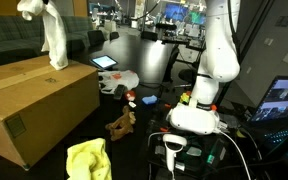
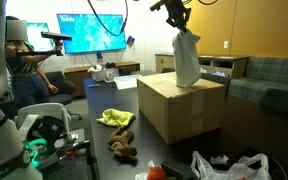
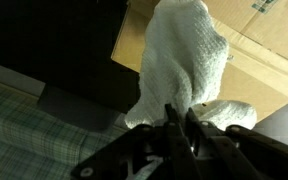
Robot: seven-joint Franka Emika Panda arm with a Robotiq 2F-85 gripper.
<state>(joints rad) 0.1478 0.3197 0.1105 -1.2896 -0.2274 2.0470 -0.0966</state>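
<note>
the jaws were clenched on the upper end of the white towel (image 2: 187, 60), near the top edge of the frame, right of centre, in an exterior view. the towel hung straight below them, long axis vertical. its lower end met the top of the cardboard box (image 2: 179, 108); actual contact could not be confirmed. the arm (image 1: 219, 50) rose from its base at the left of the frame and reached high, wrist pointing down over the box.

one white towel (image 2: 187, 60), one cardboard box (image 2: 179, 112), one yellow cloth (image 2: 115, 118)
</note>
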